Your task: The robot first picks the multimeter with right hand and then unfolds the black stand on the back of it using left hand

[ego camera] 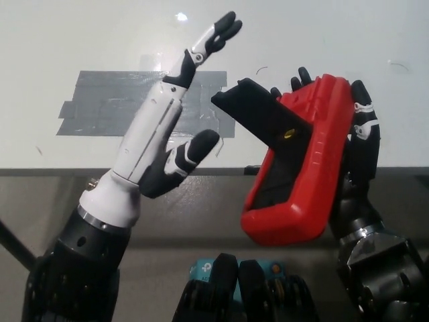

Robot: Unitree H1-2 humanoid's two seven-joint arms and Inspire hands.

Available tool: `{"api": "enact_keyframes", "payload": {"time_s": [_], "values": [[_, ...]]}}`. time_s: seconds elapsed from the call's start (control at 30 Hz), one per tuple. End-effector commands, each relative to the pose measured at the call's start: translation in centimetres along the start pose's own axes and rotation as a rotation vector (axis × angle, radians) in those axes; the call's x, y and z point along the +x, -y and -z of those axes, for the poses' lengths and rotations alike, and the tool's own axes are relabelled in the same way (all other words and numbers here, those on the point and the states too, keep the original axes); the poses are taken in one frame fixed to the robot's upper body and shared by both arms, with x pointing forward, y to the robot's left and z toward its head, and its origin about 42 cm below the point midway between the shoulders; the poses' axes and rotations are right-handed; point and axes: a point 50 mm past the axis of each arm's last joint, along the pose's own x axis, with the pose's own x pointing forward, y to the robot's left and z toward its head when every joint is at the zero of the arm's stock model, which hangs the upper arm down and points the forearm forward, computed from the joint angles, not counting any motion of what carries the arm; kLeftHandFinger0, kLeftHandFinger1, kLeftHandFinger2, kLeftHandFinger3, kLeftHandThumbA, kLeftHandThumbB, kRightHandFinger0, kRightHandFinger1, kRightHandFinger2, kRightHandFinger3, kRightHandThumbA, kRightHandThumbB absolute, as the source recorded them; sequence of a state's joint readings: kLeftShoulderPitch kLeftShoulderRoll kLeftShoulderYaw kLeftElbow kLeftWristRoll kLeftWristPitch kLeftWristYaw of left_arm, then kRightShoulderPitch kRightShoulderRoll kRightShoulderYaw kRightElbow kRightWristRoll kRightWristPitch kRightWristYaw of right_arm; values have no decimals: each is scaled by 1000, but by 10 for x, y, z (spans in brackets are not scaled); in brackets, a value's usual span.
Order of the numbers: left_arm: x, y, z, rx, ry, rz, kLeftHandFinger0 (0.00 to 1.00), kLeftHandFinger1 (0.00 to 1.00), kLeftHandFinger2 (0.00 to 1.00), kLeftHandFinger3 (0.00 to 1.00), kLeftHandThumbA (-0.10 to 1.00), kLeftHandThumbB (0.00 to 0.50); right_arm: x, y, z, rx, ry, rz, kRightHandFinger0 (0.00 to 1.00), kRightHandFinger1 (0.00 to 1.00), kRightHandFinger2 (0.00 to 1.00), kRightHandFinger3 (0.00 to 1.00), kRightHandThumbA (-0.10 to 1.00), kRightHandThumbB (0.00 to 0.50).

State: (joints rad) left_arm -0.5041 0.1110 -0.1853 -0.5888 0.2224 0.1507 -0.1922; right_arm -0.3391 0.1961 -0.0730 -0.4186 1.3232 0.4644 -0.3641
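Your right hand (352, 168) grips the red multimeter (301, 168) from behind, fingers wrapped round its far and right edges, back side facing the camera, held up over the table's near edge. The black stand (258, 115) is swung out, sticking up and left from the case. Your left hand (157, 151) is just left of the stand, not touching it, fingers spread and holding nothing. Grey tape patch (107, 100) sits on the white table (67, 33) behind.
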Motion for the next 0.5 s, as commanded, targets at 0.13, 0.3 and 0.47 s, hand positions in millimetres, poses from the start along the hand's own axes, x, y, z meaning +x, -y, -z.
{"api": "enact_keyframes", "payload": {"time_s": [0.13,0.3,0.47], "values": [[-3,1,-9,15,42,32,1000,1000,1000,1000,1000,314,3,-28,-1,33,29,-117,0,0,578,1000,-100,115],[-4,2,-12,16,41,30,1000,1000,1000,1000,1000,316,4,-28,-1,27,31,-115,0,0,605,1000,-100,94],[-6,2,-14,25,51,33,1000,1000,1000,1000,1000,296,5,-29,-1,32,36,-101,0,0,570,1000,-100,93]]}}
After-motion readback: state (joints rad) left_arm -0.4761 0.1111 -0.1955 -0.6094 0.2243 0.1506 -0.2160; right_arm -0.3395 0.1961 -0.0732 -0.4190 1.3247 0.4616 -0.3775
